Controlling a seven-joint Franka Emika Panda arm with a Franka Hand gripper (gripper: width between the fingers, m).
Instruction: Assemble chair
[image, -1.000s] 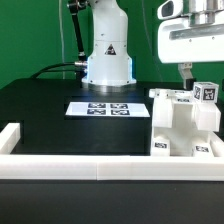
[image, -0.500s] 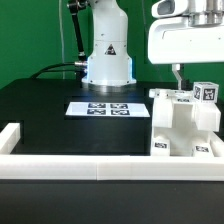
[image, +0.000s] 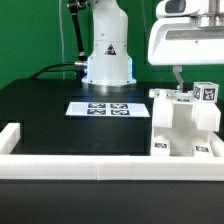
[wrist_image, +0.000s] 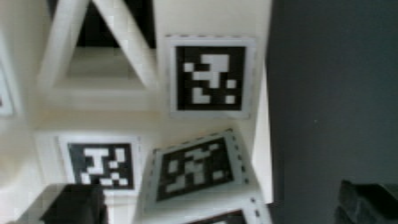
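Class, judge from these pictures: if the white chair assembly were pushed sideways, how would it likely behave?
The chair looks rigid: thick blocky slabs, so it probably would not flex. Its broad base on the black table suggests sliding rather than tipping. The smooth plastic may be slippery for the hand.
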